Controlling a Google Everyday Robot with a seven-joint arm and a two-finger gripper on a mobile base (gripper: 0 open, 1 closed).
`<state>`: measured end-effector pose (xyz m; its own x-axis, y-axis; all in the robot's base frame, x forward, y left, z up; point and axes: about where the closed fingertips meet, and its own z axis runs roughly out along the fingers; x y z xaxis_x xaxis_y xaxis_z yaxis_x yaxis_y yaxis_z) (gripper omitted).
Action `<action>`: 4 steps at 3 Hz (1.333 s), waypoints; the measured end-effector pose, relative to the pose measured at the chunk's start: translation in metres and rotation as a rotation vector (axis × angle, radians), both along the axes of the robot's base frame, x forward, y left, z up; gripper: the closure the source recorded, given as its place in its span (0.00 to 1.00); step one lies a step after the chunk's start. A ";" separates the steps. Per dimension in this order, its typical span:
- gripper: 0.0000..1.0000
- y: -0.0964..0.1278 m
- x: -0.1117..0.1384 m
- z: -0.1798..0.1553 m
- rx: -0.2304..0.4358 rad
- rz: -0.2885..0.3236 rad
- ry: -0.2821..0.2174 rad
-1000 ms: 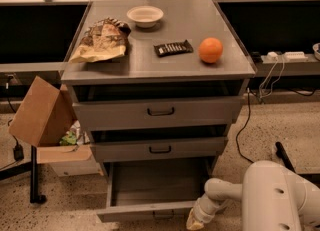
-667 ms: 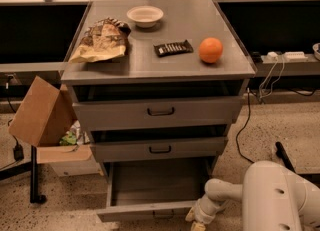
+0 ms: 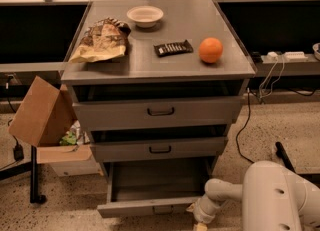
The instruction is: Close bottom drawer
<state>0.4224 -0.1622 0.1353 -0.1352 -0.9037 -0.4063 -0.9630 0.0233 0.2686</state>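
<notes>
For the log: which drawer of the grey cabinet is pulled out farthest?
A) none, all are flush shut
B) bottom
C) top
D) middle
B: the bottom drawer juts well past the middle drawer and top drawer, its tray interior exposed, and the end effector sits low by the right end of its front panel.

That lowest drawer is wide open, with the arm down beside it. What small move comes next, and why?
Probably a short push toward the cabinet. The bottom drawer stands pulled far out, and the gripper sits low at the right end of its front panel, so pressing there should slide it in.
</notes>
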 end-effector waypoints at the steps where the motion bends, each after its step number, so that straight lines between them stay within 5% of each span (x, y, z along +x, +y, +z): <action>1: 0.10 -0.002 0.005 0.001 -0.001 0.008 -0.034; 3: 0.56 -0.021 0.043 0.007 0.010 -0.004 -0.180; 4: 0.80 -0.026 0.055 0.007 0.011 -0.015 -0.214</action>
<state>0.4779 -0.1882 0.1426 -0.0583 -0.8977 -0.4367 -0.9977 0.0366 0.0579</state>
